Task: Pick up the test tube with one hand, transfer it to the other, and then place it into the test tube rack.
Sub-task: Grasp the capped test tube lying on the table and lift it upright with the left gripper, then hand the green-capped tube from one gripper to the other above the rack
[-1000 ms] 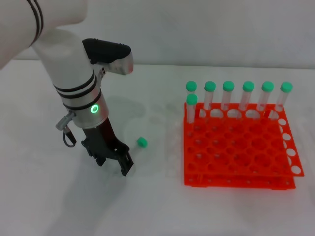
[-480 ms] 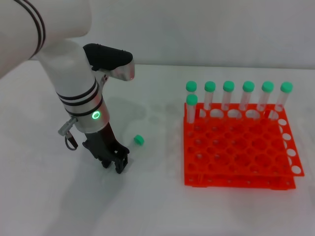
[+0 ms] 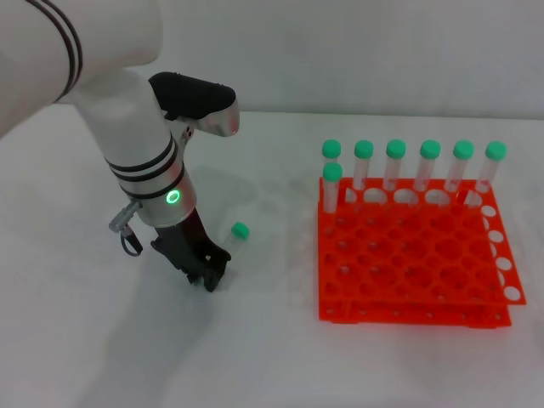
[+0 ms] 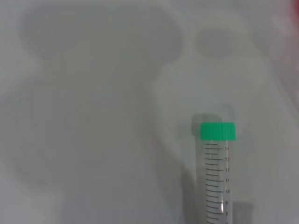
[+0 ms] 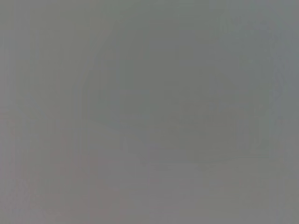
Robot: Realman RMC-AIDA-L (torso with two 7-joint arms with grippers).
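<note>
While the left gripper point(image 3: 210, 270) reaches down to the white table point(image 3: 102, 340) on the left side of the scene, its black fingers are closed together around the lower part of the test tube point(image 3: 235, 240), whose green cap points up and to the right, tilted away from the gripper. The clear body is hard to make out against the pale surface from the head camera, so whether its tip touches the table is uncertain. From the left wrist camera the test tube point(image 4: 216, 173) shows plainly: green screw cap at the far end, clear wall printed with graduation marks, its near end running out of the picture.

To the right, well apart from the gripper, sits the test tube rack point(image 3: 408, 255), bright orange-red with two tiers of round holes. Seven capped tubes point(image 3: 396, 166) stand upright in it: six in the far row and one just nearer at the left corner.

The right gripper does not appear in the head view, and the right wrist camera shows only a blank grey field.
</note>
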